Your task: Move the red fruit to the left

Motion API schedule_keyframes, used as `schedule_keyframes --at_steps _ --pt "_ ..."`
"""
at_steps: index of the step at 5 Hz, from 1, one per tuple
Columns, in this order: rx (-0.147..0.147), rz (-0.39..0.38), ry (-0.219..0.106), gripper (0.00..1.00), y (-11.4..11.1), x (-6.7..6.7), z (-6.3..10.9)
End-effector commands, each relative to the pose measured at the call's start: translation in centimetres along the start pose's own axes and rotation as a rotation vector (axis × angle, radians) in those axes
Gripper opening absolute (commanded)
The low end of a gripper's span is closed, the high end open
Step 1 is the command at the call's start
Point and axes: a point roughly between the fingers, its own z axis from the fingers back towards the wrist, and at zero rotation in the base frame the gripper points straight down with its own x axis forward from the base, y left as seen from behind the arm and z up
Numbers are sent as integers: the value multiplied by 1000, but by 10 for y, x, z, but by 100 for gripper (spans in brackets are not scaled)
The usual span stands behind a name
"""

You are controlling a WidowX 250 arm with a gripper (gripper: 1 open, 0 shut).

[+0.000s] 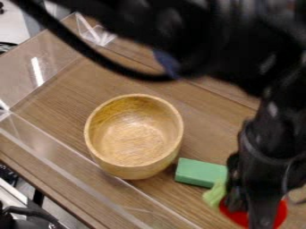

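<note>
The red fruit [273,217] shows at the bottom right corner, partly hidden behind the black gripper [253,206], its light-green leafy top [216,193] poking out to the left. The gripper points straight down and its fingers look shut on the fruit, holding it a little above the wooden table [84,85]. The arm is strongly blurred and fills the top and right of the view.
A round wooden bowl [134,136] stands left of the gripper at the table's middle. A flat green rectangular block [201,172] lies between the bowl and the fruit. A clear plastic wall [48,152] borders the table's near left edge.
</note>
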Motion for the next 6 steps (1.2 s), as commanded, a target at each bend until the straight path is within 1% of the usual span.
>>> schedule_keyframes --at_steps 1,2,3,4,6 --pt "57 60 -50 0 22 -5 43" --pt "81 135 -46 0 44 -20 64" --pt "93 158 -63 0 44 -21 64" --pt "100 164 -73 0 40 -22 64" --pt "129 393 -59 0 46 -36 50"
